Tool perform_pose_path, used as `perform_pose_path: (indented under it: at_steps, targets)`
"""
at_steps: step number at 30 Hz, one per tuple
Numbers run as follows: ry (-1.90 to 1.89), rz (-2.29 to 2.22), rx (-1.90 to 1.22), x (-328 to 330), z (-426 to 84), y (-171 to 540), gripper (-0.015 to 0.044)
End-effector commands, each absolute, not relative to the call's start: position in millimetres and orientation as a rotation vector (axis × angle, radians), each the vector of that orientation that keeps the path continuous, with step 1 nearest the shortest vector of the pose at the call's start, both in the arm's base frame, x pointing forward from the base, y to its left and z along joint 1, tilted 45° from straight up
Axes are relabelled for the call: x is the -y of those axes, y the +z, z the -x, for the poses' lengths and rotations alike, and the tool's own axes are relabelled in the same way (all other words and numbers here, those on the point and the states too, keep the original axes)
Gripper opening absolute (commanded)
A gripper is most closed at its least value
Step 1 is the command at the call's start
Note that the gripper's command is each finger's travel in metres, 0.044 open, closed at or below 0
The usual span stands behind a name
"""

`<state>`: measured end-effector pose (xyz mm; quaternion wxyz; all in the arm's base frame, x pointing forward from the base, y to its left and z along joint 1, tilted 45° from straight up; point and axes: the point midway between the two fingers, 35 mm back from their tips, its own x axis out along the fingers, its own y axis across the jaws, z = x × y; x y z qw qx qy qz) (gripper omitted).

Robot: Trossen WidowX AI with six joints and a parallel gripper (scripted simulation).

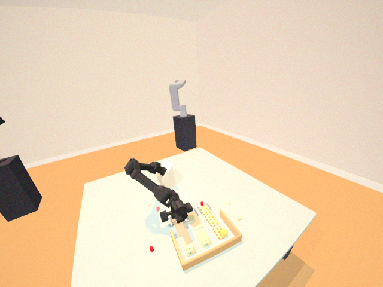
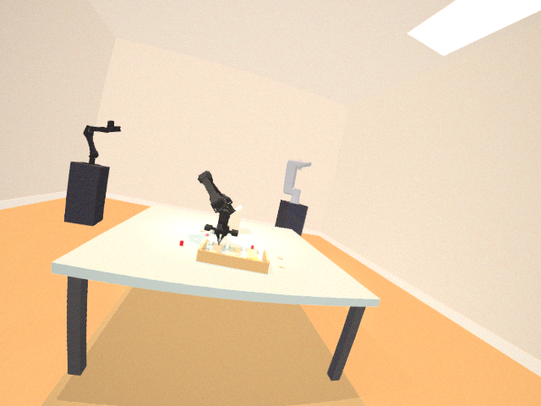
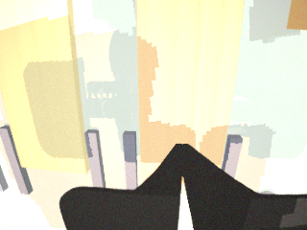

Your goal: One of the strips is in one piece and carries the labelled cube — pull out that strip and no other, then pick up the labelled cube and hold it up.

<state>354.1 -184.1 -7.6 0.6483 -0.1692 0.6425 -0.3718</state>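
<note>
My gripper is shut and empty, its tips together above the near end of the left plain strip. That strip shows no gap where it is visible; a pale cube with a small dark mark stands at its far end. The middle plain strip is split by a gap, and another marked pale cube stands on its far piece. The right dotted strip is also split, with a yellow cube on its far piece. The marks are too small to read.
The tray's wooden wall encloses the strips on three sides. Grey guide posts flank the near strip ends. Red pieces and small tan chips lie outside. A white block stands behind.
</note>
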Motion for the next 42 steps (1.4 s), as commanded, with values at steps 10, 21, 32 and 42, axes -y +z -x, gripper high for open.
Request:
perform_pose_path:
  at_steps: [10, 21, 32, 42]
  targets:
    - [-0.847, 0.380, -1.463, 184, -345, -11, 0.0000]
    - [-0.847, 0.381, -1.464, 180, -329, -14, 0.0000]
    - [-0.847, 0.381, -1.465, 176, -312, -17, 0.0000]
    - [-0.846, 0.381, -1.466, 172, -298, -19, 0.0000]
